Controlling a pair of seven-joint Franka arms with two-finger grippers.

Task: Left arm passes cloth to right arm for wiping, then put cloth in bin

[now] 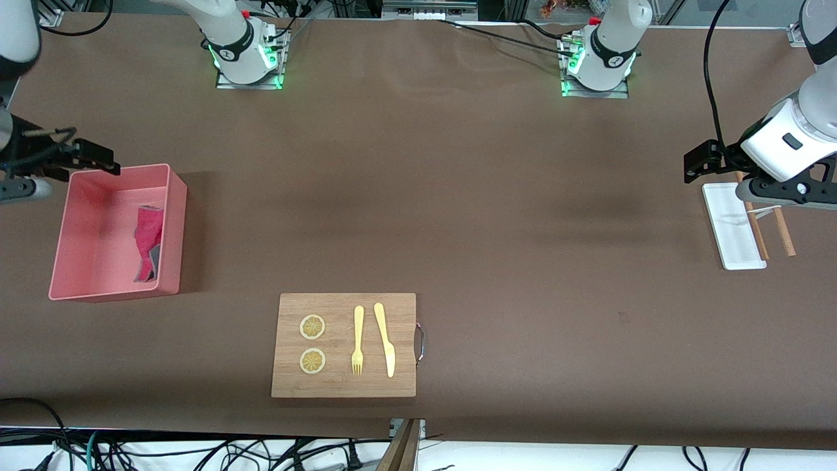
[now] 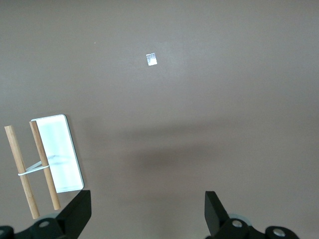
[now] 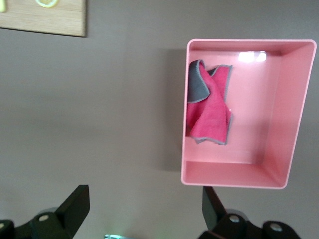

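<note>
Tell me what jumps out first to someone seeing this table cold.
The pink bin at the right arm's end of the table draws the eye, with the red-pink and grey cloth crumpled inside it. Next comes the wooden cutting board nearest the front camera, carrying two lemon slices, a yellow fork and knife.

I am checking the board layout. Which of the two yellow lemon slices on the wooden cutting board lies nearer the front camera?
The round yellow lemon slice level with the yellow fork's tines; the other slice lies farther.
</note>
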